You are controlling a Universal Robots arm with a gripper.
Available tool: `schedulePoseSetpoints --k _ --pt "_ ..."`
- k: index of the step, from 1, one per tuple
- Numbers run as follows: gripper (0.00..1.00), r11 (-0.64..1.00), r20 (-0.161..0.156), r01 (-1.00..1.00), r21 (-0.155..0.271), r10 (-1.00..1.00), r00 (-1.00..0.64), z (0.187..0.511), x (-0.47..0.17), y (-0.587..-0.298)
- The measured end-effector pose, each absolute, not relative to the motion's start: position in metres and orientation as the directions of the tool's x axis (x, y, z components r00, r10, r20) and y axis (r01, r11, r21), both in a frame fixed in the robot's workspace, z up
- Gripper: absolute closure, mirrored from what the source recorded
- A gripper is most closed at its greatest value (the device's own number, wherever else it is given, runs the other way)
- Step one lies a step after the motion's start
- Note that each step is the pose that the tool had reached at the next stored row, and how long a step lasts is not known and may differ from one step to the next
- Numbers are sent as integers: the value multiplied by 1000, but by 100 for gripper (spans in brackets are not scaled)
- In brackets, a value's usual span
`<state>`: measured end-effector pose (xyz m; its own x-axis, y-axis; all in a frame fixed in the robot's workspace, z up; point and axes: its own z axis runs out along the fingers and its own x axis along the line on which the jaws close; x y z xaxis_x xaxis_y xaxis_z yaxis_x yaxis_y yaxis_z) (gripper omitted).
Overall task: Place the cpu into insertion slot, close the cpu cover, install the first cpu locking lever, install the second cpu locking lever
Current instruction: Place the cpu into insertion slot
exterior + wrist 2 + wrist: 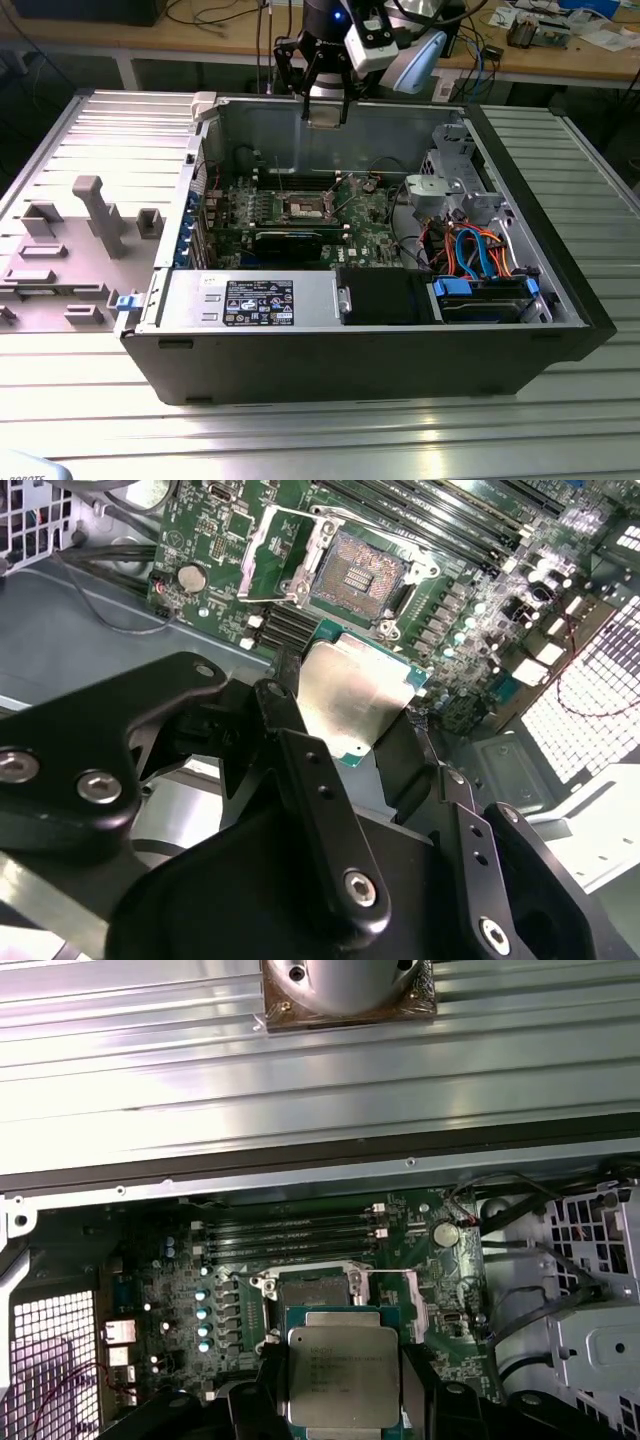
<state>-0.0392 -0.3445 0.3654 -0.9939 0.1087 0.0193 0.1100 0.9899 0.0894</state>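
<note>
**Cpu gripped above the open case**

My fingers (300, 770) are drawn in narrow on the cpu (355, 705), one black finger on each of two opposite edges, and its silver top shows in both wrist views. In the exterior view I hang at upper centre, over the rear wall of the open computer case (350, 365), well apart from the insertion slot (305, 208) in the middle of the green motherboard (370, 225). The slot lies bare, with the cpu cover (283, 545) swung up beside it. Toward the exterior view's right the case holds blue and orange cables (480, 250). The label (258, 300) on the silver box at the front and the print on the cpu are too small to read. The case stands on a ribbed metal tabletop (300, 430).
</note>
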Motion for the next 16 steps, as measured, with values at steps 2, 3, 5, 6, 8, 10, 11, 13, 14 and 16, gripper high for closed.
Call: schedulePoseSetpoints --k 2,3,5,6,8,10,11,13,14,16 --pt "46 989 19 120 88 119 -993 365 -39 -345" --pt "46 989 19 121 88 120 -993 365 -39 -345" --pt "46 988 19 127 88 126 -992 365 -39 -344" --pt "46 988 19 128 88 127 -992 365 -39 -344" --pt "46 988 19 129 88 128 -992 365 -39 -344" --pt "46 988 19 129 88 128 -992 365 -39 -344" --pt "46 988 19 129 88 128 -992 365 -39 -344" --pt "46 988 19 129 88 128 -992 365 -39 -344" --pt "46 988 19 129 88 128 -992 365 -39 -344" --pt "46 988 19 130 88 128 -992 365 -39 -344"
